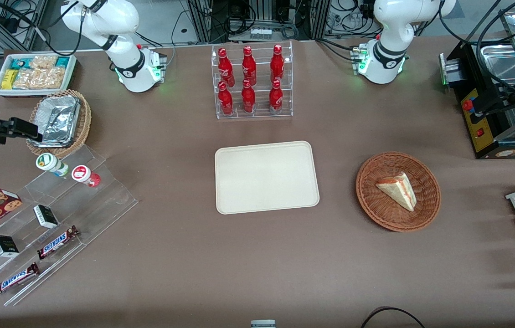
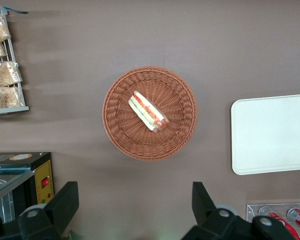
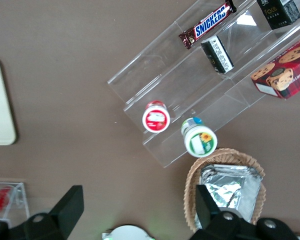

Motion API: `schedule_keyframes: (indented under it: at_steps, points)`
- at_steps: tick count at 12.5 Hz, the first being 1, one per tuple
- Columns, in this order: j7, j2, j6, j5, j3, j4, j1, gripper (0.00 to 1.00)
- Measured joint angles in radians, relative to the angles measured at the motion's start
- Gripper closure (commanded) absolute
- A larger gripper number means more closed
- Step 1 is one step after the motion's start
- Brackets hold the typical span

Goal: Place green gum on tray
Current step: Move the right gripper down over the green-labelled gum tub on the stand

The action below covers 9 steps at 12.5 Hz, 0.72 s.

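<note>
Spread pincer [image 3: 135, 210] above green gum [image 1: 51, 164] beside red canister [image 1: 85, 176] on clear stepped rack [image 1: 64, 218]; tray [image 1: 266, 176] mid-counter

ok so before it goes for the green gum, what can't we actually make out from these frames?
- Gripper: open over the table near the foil basket; the fingers are cut off by the right wrist view's edge, and at the front view's edge the gripper is a dark shape.
- Green gum: lid print too small to read in either view.
- Tray: whole in the front view, cut off by the edge in both wrist views.
</note>
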Motion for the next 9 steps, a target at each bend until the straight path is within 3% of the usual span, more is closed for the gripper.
schedule_keyframes:
  at_steps: [9]
  points:
    - [-0.536,-0.057,0.429,0.012,-0.151,-0.379,-0.005,0.01]
